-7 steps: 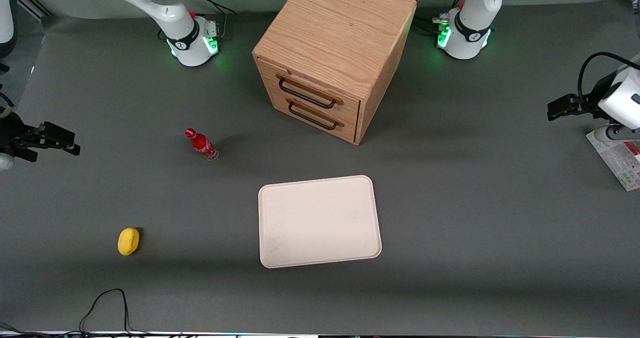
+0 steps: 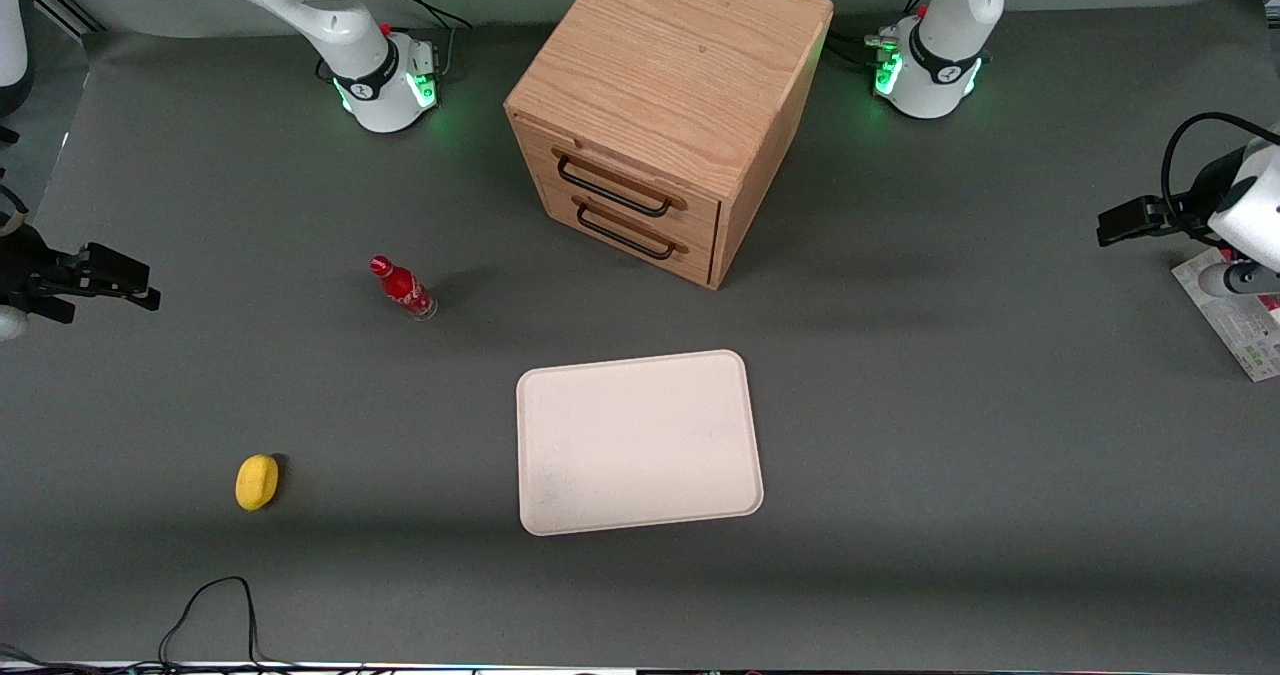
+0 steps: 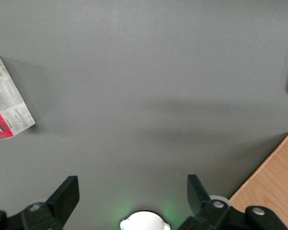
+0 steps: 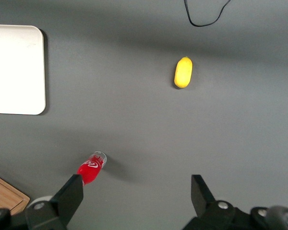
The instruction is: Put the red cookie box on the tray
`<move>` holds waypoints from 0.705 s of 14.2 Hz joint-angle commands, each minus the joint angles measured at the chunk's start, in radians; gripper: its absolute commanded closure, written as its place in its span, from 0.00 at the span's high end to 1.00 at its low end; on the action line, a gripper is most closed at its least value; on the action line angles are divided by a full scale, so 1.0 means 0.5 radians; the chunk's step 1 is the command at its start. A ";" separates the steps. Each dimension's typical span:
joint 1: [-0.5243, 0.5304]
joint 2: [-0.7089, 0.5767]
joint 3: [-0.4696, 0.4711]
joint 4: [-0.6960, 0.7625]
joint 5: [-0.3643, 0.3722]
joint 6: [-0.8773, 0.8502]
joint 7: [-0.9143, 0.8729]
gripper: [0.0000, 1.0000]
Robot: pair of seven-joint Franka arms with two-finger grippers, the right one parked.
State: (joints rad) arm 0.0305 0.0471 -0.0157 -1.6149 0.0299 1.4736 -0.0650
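the end effector [image 3: 129, 194], open and empty, has been shifted slightly above the red cookie box [image 2: 1238, 323]; grasping remains undone.

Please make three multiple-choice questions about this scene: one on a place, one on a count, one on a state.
1. Where does the red cookie box lie?
A. on the tray
B. on the table at the working arm's end
C. on the cabinet

2. How many drawers has the wooden cabinet?
A. one
B. two
C. three

3. How is the gripper, above the table near the box?
A. open, holding nothing
B. shut on the box
C. shut on the bottle

Answers: 1 B, the box lies far from the tray. 2 B, two handles show. 3 A, its fingers stand apart.
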 commanded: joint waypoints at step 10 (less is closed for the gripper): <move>0.025 0.072 0.010 0.202 -0.035 -0.057 0.111 1.00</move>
State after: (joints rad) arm 0.0338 0.0557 -0.0206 -1.5596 0.0213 1.4682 -0.0424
